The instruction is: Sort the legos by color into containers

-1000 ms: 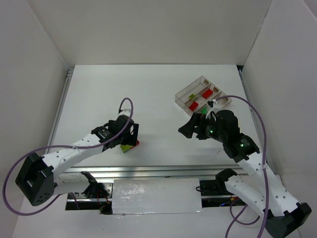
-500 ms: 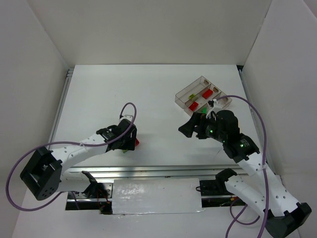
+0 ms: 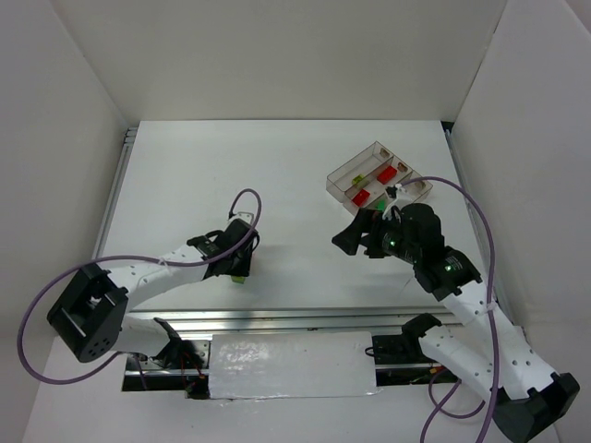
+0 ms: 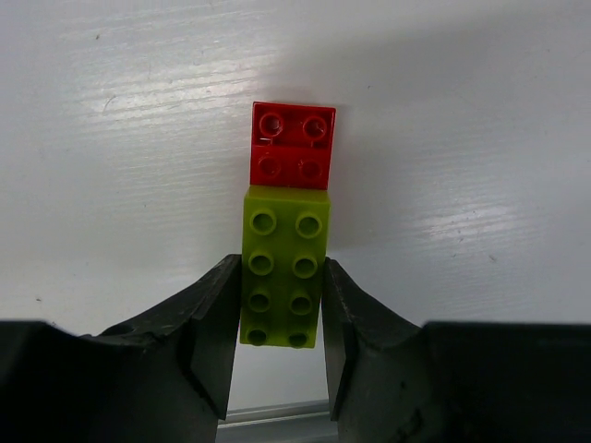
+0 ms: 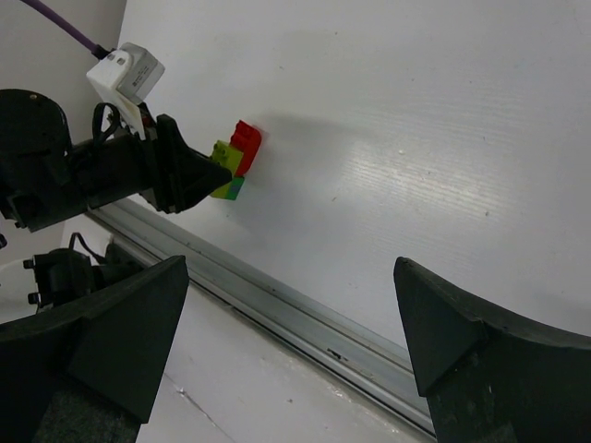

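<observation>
No legible text or markings.

White table (image 3: 185, 185) — the containers (image 3: 343, 175) far right, stuck legos (image 4: 288, 226) apparently resting near-left.

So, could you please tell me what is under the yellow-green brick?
A green brick shows beneath the yellow-green brick in the right wrist view; the left wrist view shows none of it.

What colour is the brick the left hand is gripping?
A yellow-green brick, seen best in the left wrist view.
</observation>
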Tool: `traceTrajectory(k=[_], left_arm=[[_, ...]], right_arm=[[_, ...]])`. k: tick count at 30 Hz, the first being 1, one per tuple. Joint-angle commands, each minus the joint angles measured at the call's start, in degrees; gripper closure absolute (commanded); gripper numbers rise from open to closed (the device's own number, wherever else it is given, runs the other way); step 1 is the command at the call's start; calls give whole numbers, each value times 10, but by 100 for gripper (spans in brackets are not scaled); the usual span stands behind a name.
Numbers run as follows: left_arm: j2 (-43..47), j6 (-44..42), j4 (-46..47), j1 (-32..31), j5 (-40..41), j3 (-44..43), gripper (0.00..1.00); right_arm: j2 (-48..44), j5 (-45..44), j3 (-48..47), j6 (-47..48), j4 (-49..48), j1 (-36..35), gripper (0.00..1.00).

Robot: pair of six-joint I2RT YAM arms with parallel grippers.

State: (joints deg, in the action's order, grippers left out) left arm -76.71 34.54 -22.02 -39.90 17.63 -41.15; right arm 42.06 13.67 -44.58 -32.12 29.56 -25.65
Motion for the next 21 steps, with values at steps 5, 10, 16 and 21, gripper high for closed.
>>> traceTrajectory(k=[5,10,16,21], left_arm=[[39,-13,-5,-11,-106,-55,100],[146,-23,111,-17,-292,-60,100],[177,-11,207,-19,-474,-66,100],[185,19,318,-19,-591,-43,100]], right_arm=[[30,6,5,3,-50,-3,0],[48,123,52,11,-150,49,0],[23,326,77,36,-267,97,1],[8,404,78,32,-318,108,1]])
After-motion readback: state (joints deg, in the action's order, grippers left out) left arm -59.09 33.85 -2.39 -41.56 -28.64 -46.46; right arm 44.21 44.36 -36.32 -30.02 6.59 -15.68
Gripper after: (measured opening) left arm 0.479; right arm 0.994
